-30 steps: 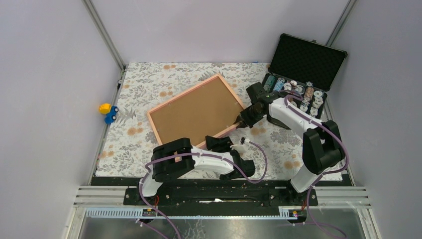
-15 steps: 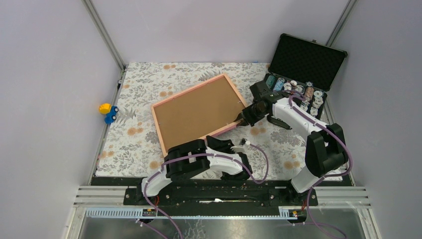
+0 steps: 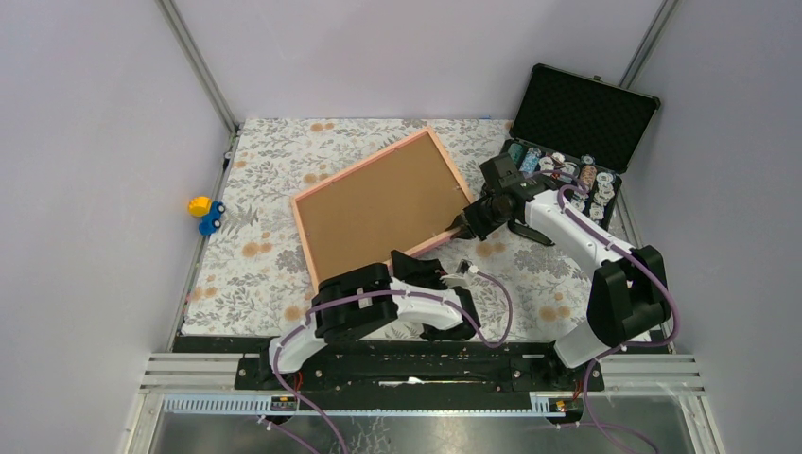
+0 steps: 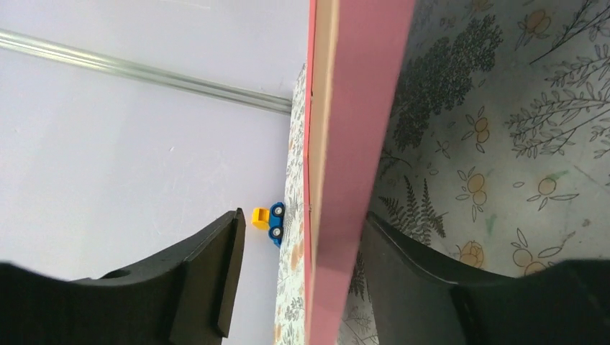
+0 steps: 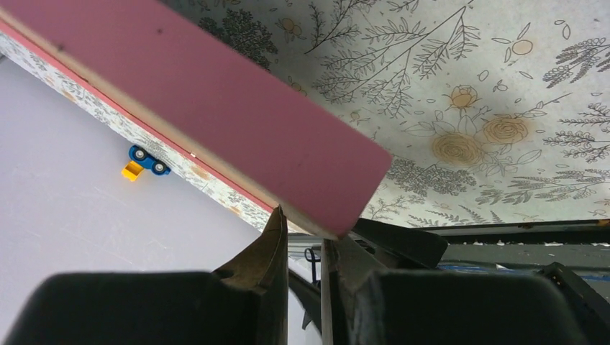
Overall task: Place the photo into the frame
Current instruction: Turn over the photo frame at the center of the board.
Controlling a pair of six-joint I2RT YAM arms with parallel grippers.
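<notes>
Your right gripper (image 3: pixel 461 225) pinches the near right corner of the frame (image 3: pixel 378 210): thin salmon-pink rim, flat brown board facing up, raised off the floral cloth (image 3: pixel 255 255). Your left gripper (image 4: pixel 302 215) is spread astride the near edge, one finger (image 4: pixel 216 266) clear of it. The black case (image 3: pixel 584 109) lies open just to the right, with round tokens (image 3: pixel 567 180) in rows. There is bare cloth to the left.

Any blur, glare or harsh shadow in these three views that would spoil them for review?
Top external: evenly lit, sharp, no glare or hard shadows around the frame. Left wrist: the frame's pink edge and the tablecloth are clear; the fingers of the left pincer are dark, featureless. Right wrist: similar, with a soft grey shadow on the tablecloth.
</notes>
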